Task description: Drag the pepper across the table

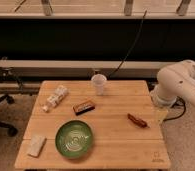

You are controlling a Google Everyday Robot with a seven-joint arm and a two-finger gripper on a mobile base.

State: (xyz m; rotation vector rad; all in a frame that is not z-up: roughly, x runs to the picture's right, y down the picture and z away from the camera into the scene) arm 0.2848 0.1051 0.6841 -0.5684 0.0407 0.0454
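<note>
The pepper [137, 120] is a small slender dark red-brown object lying on the right part of the light wooden table [111, 150], its tip pointing toward the right front. My white arm [180, 85] reaches in from the right. My gripper [161, 114] hangs just past the table's right edge, a little right of the pepper and apart from it.
A green bowl [74, 139] sits at the front centre-left. A dark brown bar [84, 106] lies mid-table. A clear cup [98, 83] stands at the back. A plastic bottle [55, 98] lies at the left and a white packet [36, 145] at the front left. A chair [1, 105] stands at the left.
</note>
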